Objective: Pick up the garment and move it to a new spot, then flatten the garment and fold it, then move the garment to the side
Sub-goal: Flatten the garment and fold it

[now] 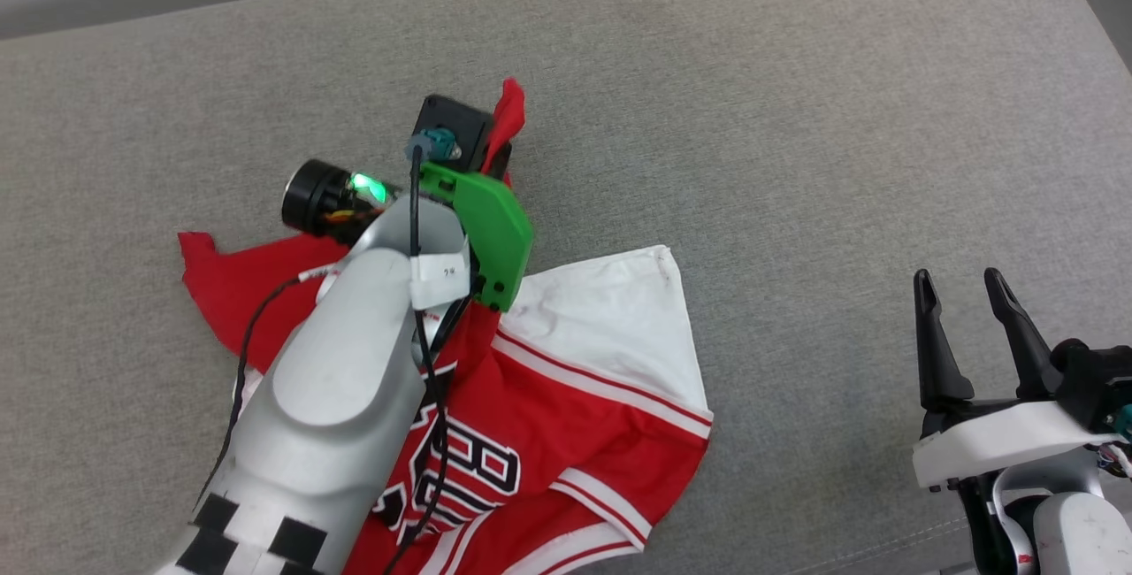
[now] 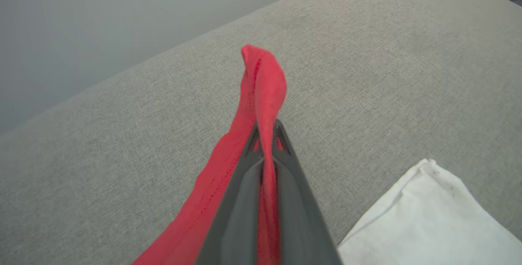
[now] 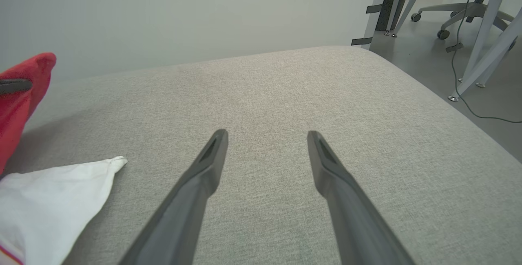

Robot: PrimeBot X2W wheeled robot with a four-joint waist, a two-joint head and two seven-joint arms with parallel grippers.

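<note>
Head: shirt crumpled on grey woven cushion, lettering up; pick-up just begun, flattening and folding all left. Left wrist: my left gripper pinched tight on a soft red hem fold. Right wrist: my right gripper spread wide, empty, over bare cushion

The right claw points across a grey fabric cushion, its two dark fingers spread wide apart. At the left edge is the garment: a white sleeve corner lying flat, with red cloth raised above it. Behind stands a pale wall; an office chair is at top right.
</note>
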